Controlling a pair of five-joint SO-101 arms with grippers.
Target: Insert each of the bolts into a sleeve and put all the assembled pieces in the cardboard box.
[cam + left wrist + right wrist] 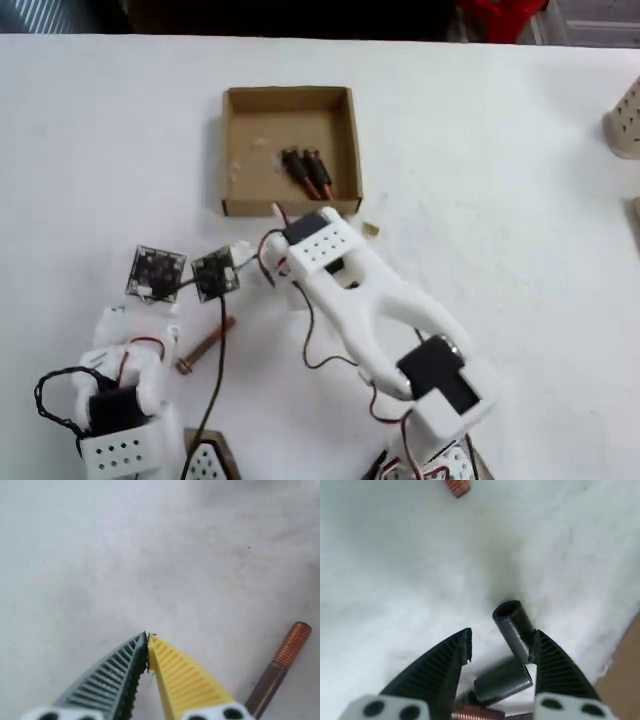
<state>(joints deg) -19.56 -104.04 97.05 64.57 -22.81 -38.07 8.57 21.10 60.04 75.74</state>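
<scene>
The cardboard box [240, 150] stands at the table's middle with two assembled pieces [307, 172] lying in it. My right gripper [502, 635] is open just in front of the box. Two black sleeves lie between its fingers: one [515, 625] leans against a finger, the other [502, 680] lies closer to the wrist, with a copper bolt's thread [475, 713] beside it. Another copper bolt [205, 345] lies on the table close to my left gripper [147, 641], which is shut and empty. That bolt [280, 667] rests just off its yellow finger [185, 680].
Two small circuit boards [157, 272] [214, 272] with cables sit on the arms, one at each gripper. A small brown piece [370, 229] lies by the box's near right corner. The right arm [370, 320] stretches from the table's near edge towards the box. Pale objects [625, 125] stand at the right edge.
</scene>
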